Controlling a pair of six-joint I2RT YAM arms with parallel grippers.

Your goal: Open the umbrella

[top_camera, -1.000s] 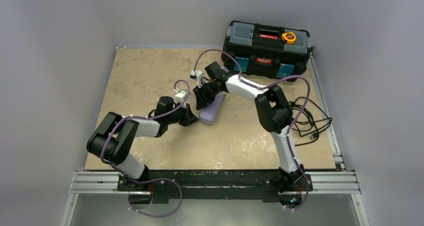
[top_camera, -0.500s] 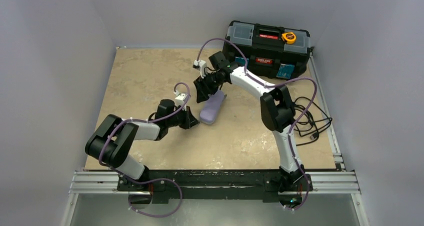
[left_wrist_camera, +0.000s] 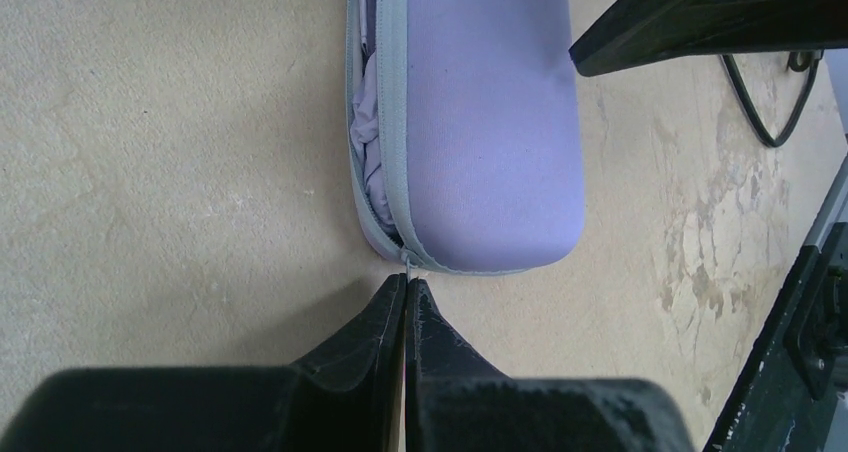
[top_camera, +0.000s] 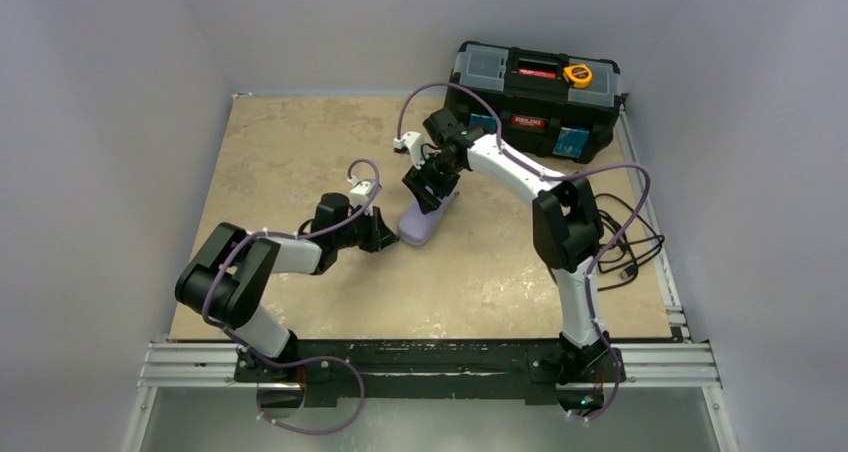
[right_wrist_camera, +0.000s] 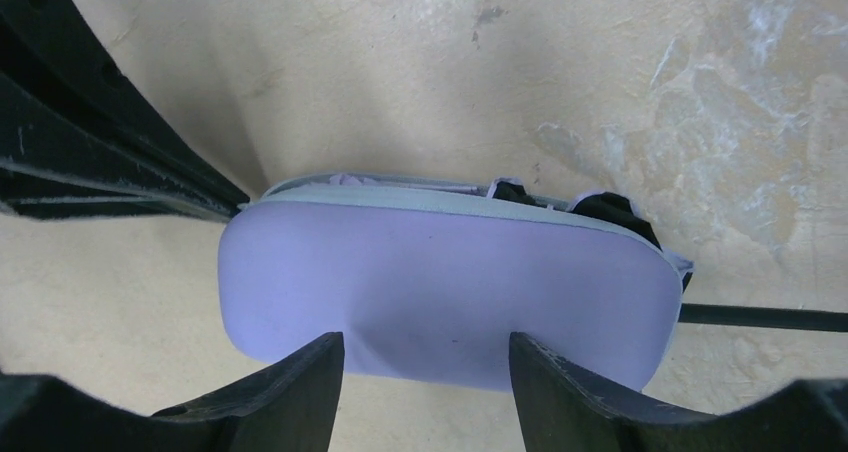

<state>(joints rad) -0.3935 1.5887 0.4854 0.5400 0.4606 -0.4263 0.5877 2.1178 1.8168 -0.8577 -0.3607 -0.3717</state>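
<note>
Umbrella (left_wrist_camera: pixel 368 162) lies folded inside the part-unzipped case (left_wrist_camera: pixel 480 122); its long axis runs from closed left gripper (left_wrist_camera: pixel 405 290) to open right gripper (right_wrist_camera: pixel 425 344).

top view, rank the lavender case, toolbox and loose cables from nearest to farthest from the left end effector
1. lavender case, just right of the left end effector
2. toolbox, far right corner
3. loose cables, right edge

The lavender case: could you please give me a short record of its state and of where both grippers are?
case: lying on the table, seam partly open
umbrella: folded inside case, fabric showing at seam
left gripper: shut, tips at case's zipper end
right gripper: open, over the case
</note>
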